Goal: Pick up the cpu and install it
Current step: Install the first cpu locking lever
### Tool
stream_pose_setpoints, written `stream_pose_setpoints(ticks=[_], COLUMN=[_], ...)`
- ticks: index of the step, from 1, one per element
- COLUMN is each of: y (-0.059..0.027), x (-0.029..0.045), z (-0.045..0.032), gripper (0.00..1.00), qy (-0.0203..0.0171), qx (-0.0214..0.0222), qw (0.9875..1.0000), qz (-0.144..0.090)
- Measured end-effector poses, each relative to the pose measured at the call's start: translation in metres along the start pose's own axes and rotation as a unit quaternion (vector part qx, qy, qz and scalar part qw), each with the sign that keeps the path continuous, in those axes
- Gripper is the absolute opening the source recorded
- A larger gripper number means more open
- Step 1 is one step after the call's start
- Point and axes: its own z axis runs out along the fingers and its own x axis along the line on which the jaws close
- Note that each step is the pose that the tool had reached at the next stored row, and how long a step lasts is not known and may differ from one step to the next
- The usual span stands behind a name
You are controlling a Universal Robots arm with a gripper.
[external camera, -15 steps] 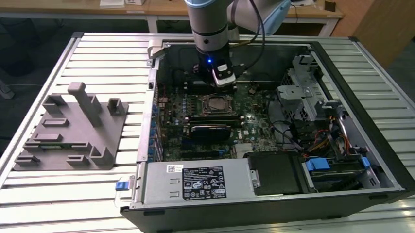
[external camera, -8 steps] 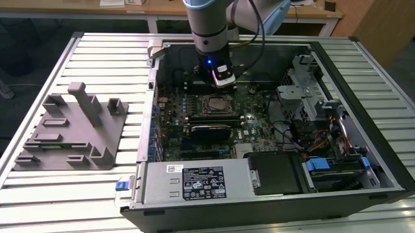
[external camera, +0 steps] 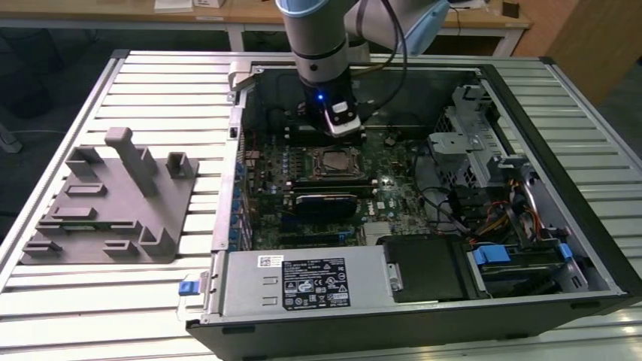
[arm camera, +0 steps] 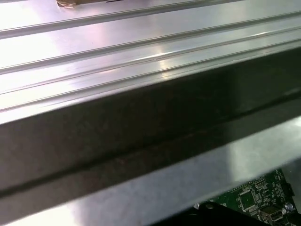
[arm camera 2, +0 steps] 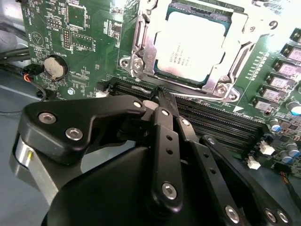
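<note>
second wrist view: the cpu (arm camera 2: 195, 42) already sits flat in its socket on the green motherboard (arm camera 2: 87, 42), with the shiny metal frame (arm camera 2: 141, 52) around it; so the putting-in part looks done, or close to done; the gripper (arm camera 2: 162, 94) is just beside the socket, over the long black memory slots (arm camera 2: 221, 120); its jaws are pressed together at the tips and hold nothing; i judge the step in hand to be the end of the placing, with the chip let go.

in the exterior view the gripper (external camera: 341, 124) hangs inside the open computer case (external camera: 592, 248), just behind the cpu (external camera: 334, 160); the room is tight; the case walls stand on all sides, cables and a drive cage (external camera: 471, 143) crowd the exterior view's right; straight up is the open way; the grey fixture (external camera: 110, 199) lies well apart on the counter (external camera: 60, 316).
</note>
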Motion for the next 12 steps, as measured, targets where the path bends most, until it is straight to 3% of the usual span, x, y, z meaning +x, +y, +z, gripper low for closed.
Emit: stream_pose_setpoints(ticks=[6, 12], y=[-0.0006, -0.0020], x=[0.0006, 0.0006], z=[0.0025, 0.0043], gripper=[0.11, 0.11], qy=[-0.0062, -0.0099], qx=[-0.0019, -0.0027], qw=[1.0000, 0.9999], qz=[-0.001, -0.001])
